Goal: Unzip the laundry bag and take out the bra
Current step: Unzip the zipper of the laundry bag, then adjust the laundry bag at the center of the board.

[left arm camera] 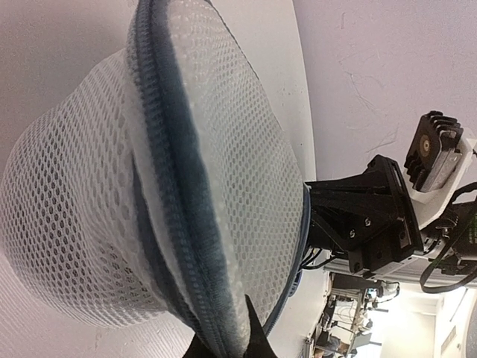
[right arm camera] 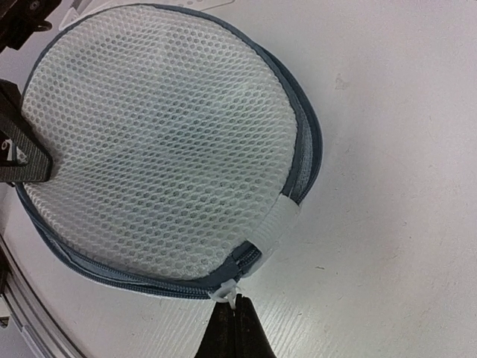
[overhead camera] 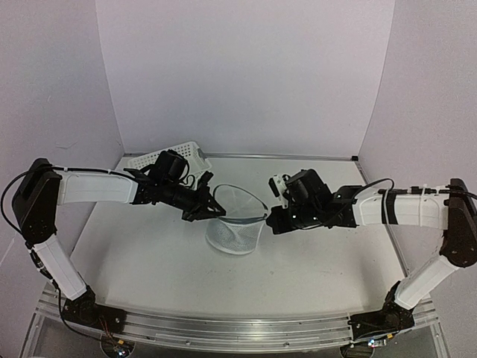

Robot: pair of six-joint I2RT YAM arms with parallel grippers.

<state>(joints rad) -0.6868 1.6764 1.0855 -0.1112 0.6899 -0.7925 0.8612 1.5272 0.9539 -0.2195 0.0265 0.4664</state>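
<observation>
A: Whereabouts of the laundry bag (overhead camera: 235, 235)?
B: Slung between the two tools. Left gripper (left arm camera: 223, 347) pressed together on the rim (left arm camera: 179, 209); right gripper (right arm camera: 237, 328) pinching the zip pull (right arm camera: 226, 295) right at its tips.
A: Unzipped yet?
B: Seemingly not; looks closed beside the pull. No sign of the bra inside; unzipping and emptying left to do.

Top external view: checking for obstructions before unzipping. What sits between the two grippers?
Only the laundry bag, held between the left gripper and right gripper, both shut on its rim; the top external view shows it.
</observation>
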